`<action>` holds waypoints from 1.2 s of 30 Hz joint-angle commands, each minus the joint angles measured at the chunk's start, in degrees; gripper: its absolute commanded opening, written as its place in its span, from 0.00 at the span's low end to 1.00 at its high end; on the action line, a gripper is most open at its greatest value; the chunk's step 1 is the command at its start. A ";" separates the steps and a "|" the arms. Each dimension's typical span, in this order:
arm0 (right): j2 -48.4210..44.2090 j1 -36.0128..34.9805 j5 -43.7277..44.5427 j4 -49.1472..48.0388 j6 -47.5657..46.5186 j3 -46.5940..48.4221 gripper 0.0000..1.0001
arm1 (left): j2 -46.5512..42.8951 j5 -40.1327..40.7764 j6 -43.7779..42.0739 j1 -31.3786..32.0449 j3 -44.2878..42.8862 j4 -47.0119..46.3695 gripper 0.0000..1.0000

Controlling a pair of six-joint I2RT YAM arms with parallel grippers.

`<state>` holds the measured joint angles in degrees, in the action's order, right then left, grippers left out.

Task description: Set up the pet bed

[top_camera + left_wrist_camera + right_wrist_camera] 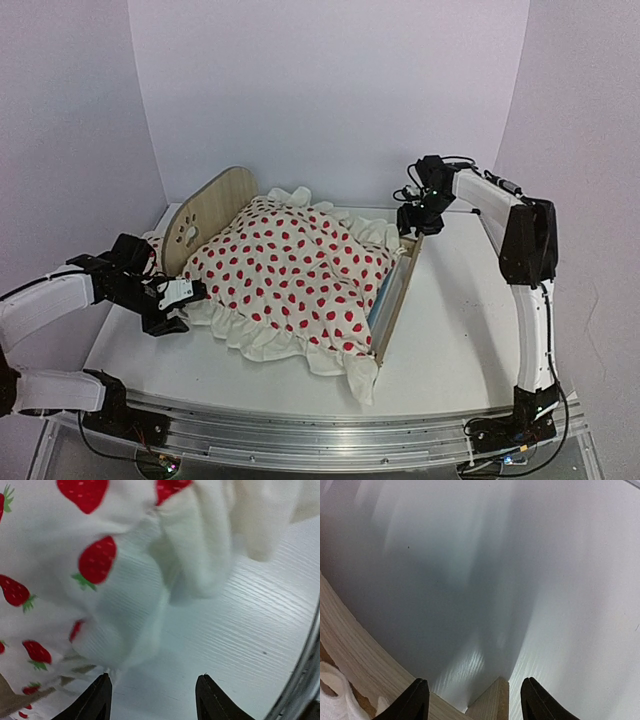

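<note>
The pet bed [395, 305] sits mid-worktop, angled, between the two arms. It is a pale-wood frame: a rounded headboard [210, 215] with a paw-shaped cutout on the left, and a lower footboard [405, 272] on the right. A sliver of blue-and-white striped mattress [383, 297] shows just inside the footboard. The rest lies under a white ruffled blanket [290, 275] printed with red strawberries, whose frill spills over the near side onto the surface.

The left tool [152, 702] is spread and empty, low over the worktop [450, 320], with the blanket's frill just ahead of it. The right tool [475, 700] is also spread. The footboard's far top corner stands between its fingers [417, 700] with a gap on each side.

The worktop is white with a faint grain, and plain pale walls [330, 90] enclose it on three sides.
</note>
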<state>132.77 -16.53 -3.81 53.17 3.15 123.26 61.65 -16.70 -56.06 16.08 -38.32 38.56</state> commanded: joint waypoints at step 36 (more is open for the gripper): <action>-42.42 -42.11 -0.82 -43.81 40.34 -69.00 0.59 | 70.79 1.29 6.59 7.26 -75.85 -29.87 0.67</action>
<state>83.28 -52.99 -1.35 22.73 43.92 44.96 131.29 -10.09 -53.27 22.12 -104.12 8.84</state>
